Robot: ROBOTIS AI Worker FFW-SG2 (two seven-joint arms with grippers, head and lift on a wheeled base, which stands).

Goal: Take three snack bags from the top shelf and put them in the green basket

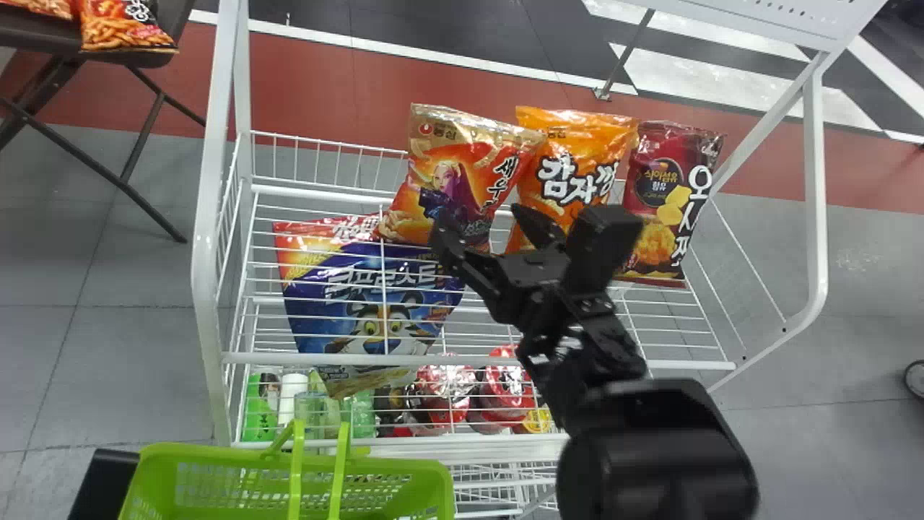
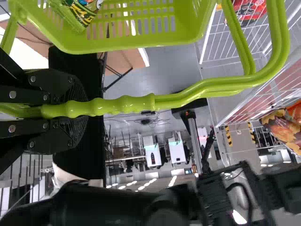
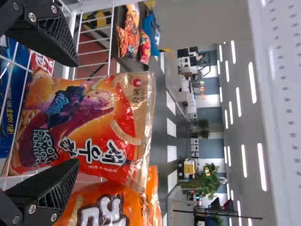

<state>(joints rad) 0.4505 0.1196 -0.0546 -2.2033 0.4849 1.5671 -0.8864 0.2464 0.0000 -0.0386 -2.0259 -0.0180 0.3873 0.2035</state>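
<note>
Basket: green basket (image 1: 289, 466) at the bottom edge of the head view, in front of the wire rack (image 1: 209, 274).
Left gripper: left gripper (image 2: 84, 110) closed around the basket handle (image 2: 127, 104).
Right gripper: right gripper (image 1: 478, 220) in front of the top shelf (image 1: 671, 363); fingers (image 3: 56, 186) spread wide, facing the red-and-gold shrimp snack bag (image 1: 462, 180).
Top shelf, front: blue tiger snack bag (image 1: 375, 310), leaning behind the front wires; its top part red-and-yellow.
Top shelf, left to right onward: shrimp snack bag, orange potato snack bag (image 1: 574, 162), dark red snack bag (image 1: 660, 206), all leaning.
Lower level: red-lidded containers (image 1: 505, 379), green bottle (image 1: 260, 408).
Beyond: dark table (image 1: 43, 36) bearing an orange snack bag (image 1: 126, 25).
</note>
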